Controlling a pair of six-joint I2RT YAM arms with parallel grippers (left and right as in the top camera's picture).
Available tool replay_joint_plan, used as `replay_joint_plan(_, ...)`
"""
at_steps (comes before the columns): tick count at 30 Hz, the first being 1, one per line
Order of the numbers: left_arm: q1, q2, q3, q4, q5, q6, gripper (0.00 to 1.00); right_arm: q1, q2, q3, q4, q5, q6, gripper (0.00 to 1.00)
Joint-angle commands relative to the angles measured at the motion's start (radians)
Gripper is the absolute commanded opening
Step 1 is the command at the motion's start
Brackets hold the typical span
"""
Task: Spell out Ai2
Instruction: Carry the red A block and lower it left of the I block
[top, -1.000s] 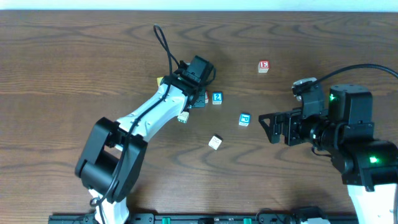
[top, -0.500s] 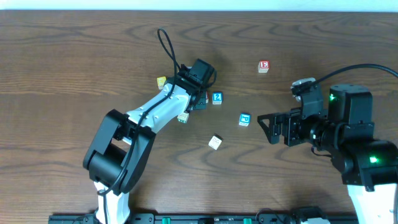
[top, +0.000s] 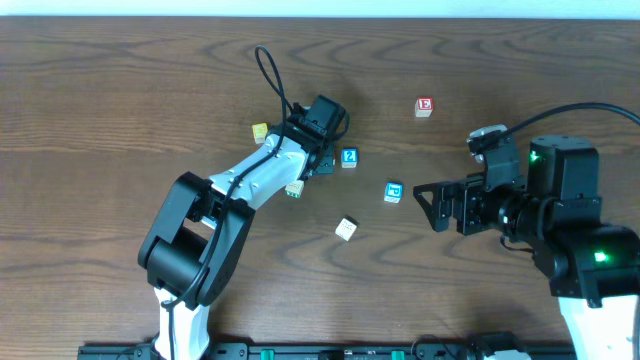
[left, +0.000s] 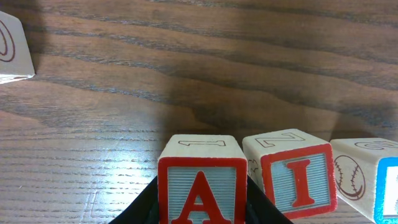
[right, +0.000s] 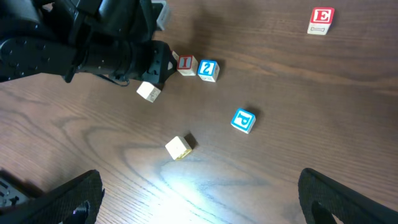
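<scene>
In the left wrist view, my left gripper (left: 202, 208) is shut on the red A block (left: 202, 186), with a black finger against each side. The red I block (left: 295, 177) stands right next to it, slightly turned. The blue 2 block (left: 373, 177) is just beyond, at the frame's right edge. In the overhead view the left gripper (top: 318, 160) covers the A and I blocks, and the 2 block (top: 349, 157) shows beside it. My right gripper (top: 432, 205) is open and empty, hovering to the right of the blocks.
A blue block (top: 393, 191) lies right of the row. A red E block (top: 425, 106) is at the back right. A plain block (top: 346, 229) is nearer the front, another (top: 294, 189) lies by the left arm, and a yellow one (top: 260, 132) behind it.
The left arm's elbow has swung right, uncovering more of the yellow block. The left gripper has stayed at the row with the A block. The right arm has not moved.
</scene>
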Motion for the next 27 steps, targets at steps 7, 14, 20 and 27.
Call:
replay_joint_plan(7, 0.002, 0.016, -0.003, -0.005, -0.008, 0.0, 0.06, -0.007, -0.003, 0.003, 0.003, -0.026, -0.008, 0.99)
replay_joint_plan(14, 0.002, 0.046, -0.003, -0.002, -0.007, 0.035, 0.06, -0.007, -0.003, 0.003, 0.002, -0.026, -0.008, 0.99)
replay_joint_plan(20, 0.002, 0.046, -0.003, 0.025, -0.011, 0.079, 0.05, -0.007, -0.003, 0.003, 0.002, -0.029, -0.008, 0.99)
replay_joint_plan(27, 0.002, 0.046, -0.003, 0.035, -0.014, 0.106, 0.06, -0.007, -0.003, 0.003, 0.003, -0.029, -0.008, 0.99)
